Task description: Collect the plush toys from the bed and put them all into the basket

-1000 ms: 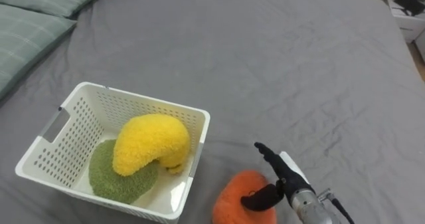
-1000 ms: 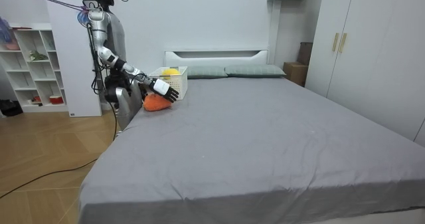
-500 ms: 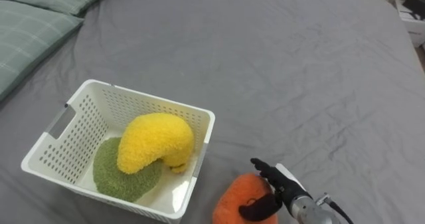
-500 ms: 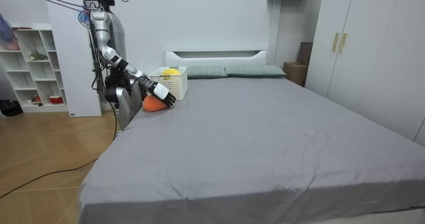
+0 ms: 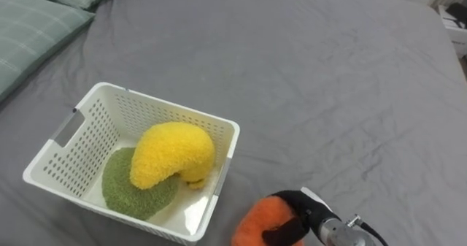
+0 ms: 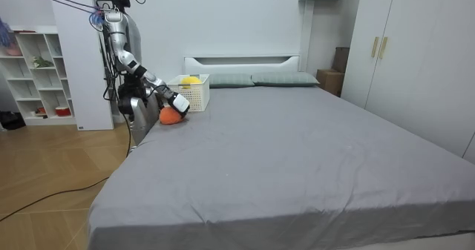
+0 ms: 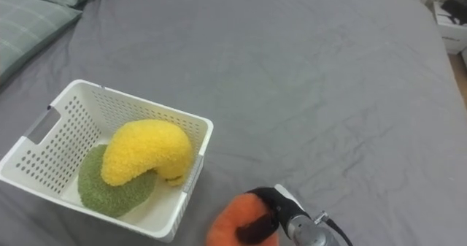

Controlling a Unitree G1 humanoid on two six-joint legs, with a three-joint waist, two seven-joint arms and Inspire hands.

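The round, fuzzy orange plush toy (image 5: 257, 220) lay on the grey bedsheet (image 5: 328, 78), near a corner of the white perforated plastic basket (image 5: 67, 157). The right hand (image 5: 305, 208) was curled over its top, thumb against its front. In the basket, a curved yellow plush toy (image 5: 171, 152) lay on a flat green plush toy (image 5: 125, 193). The room view showed the robot standing at the bed's side near the white headboard (image 6: 241, 60), with the orange toy close to that edge and wide bare sheet beyond

White perforated plastic basket (image 5: 164, 109) sits by the near edge of the grey bed (image 5: 328, 78), yellow curved plush toy (image 5: 171, 152) atop green flat plush toy (image 5: 128, 193) inside, orange round plush toy (image 5: 257, 220) just right of it.
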